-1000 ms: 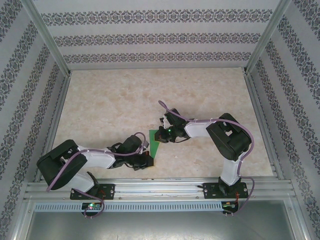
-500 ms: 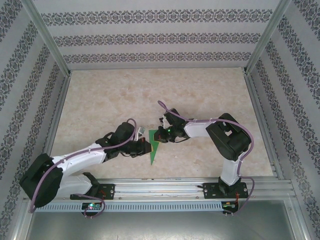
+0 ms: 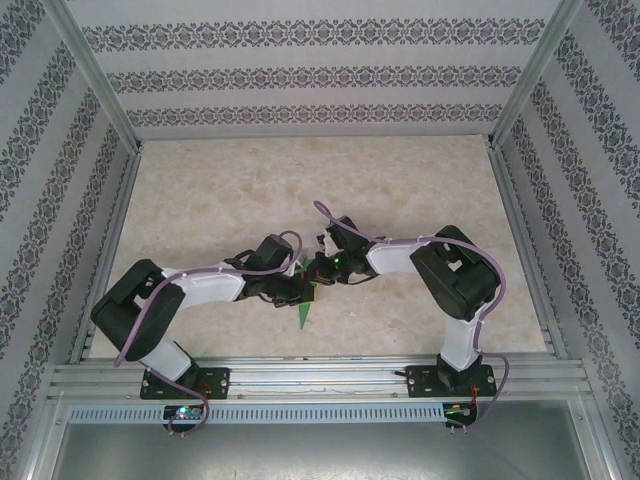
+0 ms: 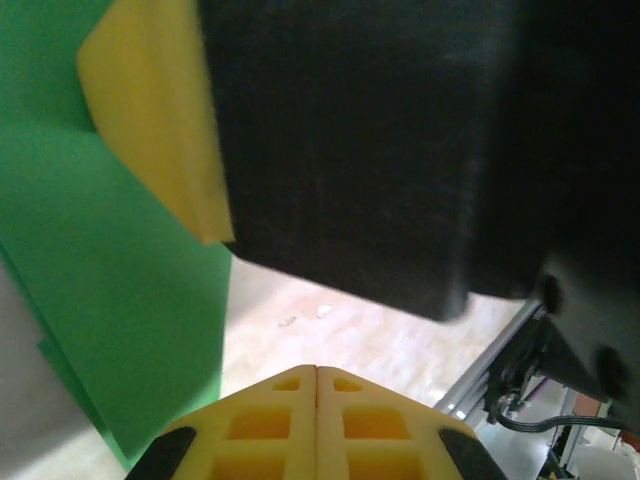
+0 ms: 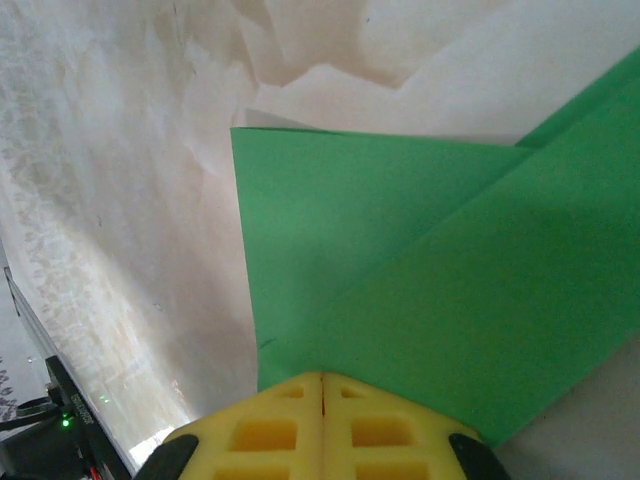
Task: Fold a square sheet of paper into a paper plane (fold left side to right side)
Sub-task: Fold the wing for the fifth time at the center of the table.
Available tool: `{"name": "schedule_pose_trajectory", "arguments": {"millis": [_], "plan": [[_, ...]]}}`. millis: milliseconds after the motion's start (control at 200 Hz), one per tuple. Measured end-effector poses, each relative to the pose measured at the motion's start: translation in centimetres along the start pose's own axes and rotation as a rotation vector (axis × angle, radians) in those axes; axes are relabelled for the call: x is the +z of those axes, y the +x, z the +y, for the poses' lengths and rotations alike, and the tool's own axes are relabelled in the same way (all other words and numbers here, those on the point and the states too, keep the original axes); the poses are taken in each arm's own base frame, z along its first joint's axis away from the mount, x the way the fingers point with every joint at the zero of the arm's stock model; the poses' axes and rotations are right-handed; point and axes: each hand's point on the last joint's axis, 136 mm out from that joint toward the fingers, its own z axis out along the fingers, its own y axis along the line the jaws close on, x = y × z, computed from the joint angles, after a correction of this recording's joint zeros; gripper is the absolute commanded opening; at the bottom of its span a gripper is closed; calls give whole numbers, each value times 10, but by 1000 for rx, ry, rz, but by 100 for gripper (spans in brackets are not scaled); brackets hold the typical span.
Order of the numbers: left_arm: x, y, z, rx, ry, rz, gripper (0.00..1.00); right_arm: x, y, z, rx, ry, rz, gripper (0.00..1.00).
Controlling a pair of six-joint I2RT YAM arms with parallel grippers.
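The green sheet of paper (image 3: 304, 314) lies on the table between the two arms, folded into a narrow shape whose point faces the near edge. My left gripper (image 3: 297, 290) is shut and empty at the sheet's right edge. In the left wrist view its yellow fingertips (image 4: 317, 372) meet, with the green paper (image 4: 110, 300) to their left. My right gripper (image 3: 318, 272) is shut too, just right of the left one. In the right wrist view its closed tips (image 5: 322, 378) rest on the layered green paper (image 5: 400, 230), gripping nothing. The grippers hide most of the sheet from above.
The marble-patterned table (image 3: 300, 190) stretches away behind the grippers, with patterned walls on three sides. An aluminium rail (image 3: 320, 375) runs along the near edge. The right gripper's black body (image 4: 380, 150) looms very close over my left fingertips.
My left arm has swung in, bringing its shut gripper farther back, up against the right gripper. Less of the green paper shows from above. The right arm has barely moved.
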Motion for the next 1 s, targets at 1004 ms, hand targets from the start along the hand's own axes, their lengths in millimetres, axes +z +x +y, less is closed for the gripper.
{"name": "schedule_pose_trajectory", "arguments": {"millis": [1004], "plan": [[2,63,28,46,5,14,4,1,-1,1,-25,30,42,0]]}}
